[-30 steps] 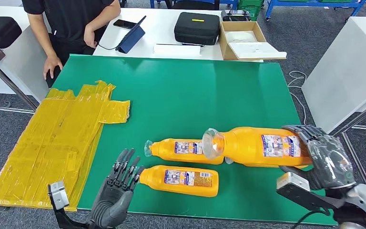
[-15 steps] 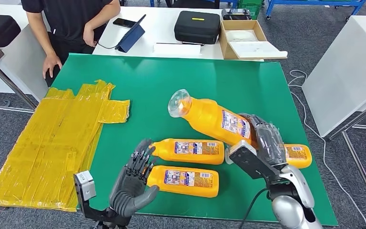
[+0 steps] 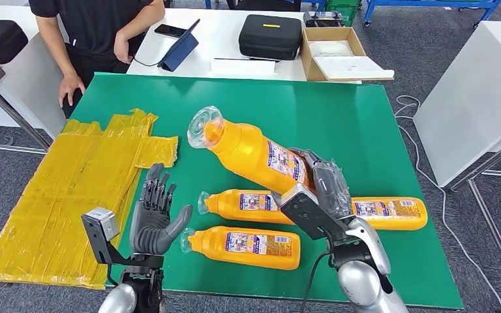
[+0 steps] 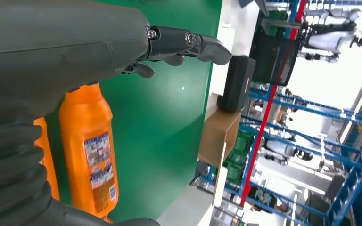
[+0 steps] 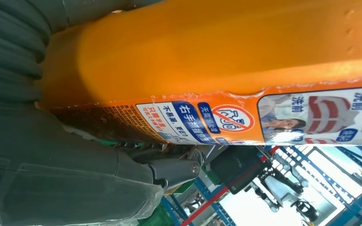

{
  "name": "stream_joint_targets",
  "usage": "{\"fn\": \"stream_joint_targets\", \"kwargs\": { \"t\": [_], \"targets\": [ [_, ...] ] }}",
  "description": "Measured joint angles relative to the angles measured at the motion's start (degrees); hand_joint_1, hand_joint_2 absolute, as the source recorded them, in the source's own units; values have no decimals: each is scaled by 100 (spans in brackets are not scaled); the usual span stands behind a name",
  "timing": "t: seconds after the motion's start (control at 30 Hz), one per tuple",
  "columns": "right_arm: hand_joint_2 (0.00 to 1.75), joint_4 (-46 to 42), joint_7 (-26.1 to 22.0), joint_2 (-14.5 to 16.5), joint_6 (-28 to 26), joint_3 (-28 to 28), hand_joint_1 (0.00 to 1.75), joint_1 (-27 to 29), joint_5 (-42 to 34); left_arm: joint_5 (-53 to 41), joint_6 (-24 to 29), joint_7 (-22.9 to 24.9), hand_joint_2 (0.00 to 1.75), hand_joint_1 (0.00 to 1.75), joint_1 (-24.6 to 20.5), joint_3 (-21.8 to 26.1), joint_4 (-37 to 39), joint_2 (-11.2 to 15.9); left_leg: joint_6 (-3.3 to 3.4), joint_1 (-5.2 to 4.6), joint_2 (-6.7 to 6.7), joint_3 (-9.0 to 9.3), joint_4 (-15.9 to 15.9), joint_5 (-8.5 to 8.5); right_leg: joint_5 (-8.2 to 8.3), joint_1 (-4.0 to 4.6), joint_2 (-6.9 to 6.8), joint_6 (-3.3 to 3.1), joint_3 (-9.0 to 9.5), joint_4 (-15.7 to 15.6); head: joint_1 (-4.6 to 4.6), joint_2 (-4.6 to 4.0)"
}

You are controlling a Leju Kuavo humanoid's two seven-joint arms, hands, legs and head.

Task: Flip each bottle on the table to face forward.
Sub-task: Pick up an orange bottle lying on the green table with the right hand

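My right hand (image 3: 323, 187) grips the lower body of a large orange bottle (image 3: 254, 154) and holds it above the green table (image 3: 339, 117), tilted, its clear cap pointing far left. In the right wrist view the orange bottle (image 5: 217, 56) lies against my palm, its label showing beside the fingers (image 5: 169, 170). Three more orange bottles lie flat: a middle bottle (image 3: 254, 203), a near bottle (image 3: 244, 244) and a right bottle (image 3: 391, 213). My left hand (image 3: 153, 212) is raised with fingers apart, just left of the near bottle's cap. The left wrist view shows a lying bottle (image 4: 89, 150) beyond my fingers (image 4: 184, 42).
Crumpled yellow plastic sheets (image 3: 72, 189) cover the table's left side. A person (image 3: 98, 26) sits at the far left corner, one hand on the edge. Behind on a white table are a black case (image 3: 269, 37), a cardboard box (image 3: 333, 55) and a tablet (image 3: 179, 49).
My right hand has carried the large bottle leftward over the lying bottles, uncovering the right one. My left hand has drawn back a little to the left.
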Motion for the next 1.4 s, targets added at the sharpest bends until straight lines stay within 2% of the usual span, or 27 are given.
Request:
{"fn": "stream_joint_targets", "kwargs": {
  "t": [0.4, 0.6, 0.8, 1.1, 1.4],
  "targets": [
    [175, 51, 9, 40, 0, 105, 150, -73, -30, -50, 66, -40, 175, 0, -53, 143, 134, -62, 0, -6, 0, -7, 0, 0, 0, 0, 0, 0, -7, 0, 1, 0],
    [175, 203, 171, 163, 104, 322, 145, -262, -124, -99, 64, -6, 175, 0, -291, 256, 266, -96, -1, -3, -2, -7, 0, 4, 1, 0, 0, 0, -8, 0, 1, 0],
    [175, 1141, 383, 418, 334, 383, 144, -698, -104, -175, 8, 161, 175, 0, -608, 223, 312, -192, -5, -2, -1, -7, 0, 11, 4, 0, 0, 4, -7, 2, 1, 0],
    [175, 2956, 223, 927, 411, 429, 146, -1488, 104, -2, 95, 345, 175, 0, -912, -21, 214, -233, -3, -3, -1, -30, 2, 25, 9, 0, 1, 11, -5, 14, 1, 0],
    [175, 3737, 143, 1212, 392, 662, 142, -1913, 124, 370, 104, 383, 175, 0, -963, -140, 83, -221, -5, -5, -4, -33, 2, 27, 9, 0, 2, 11, -9, 14, 1, 0]
  ]
}}
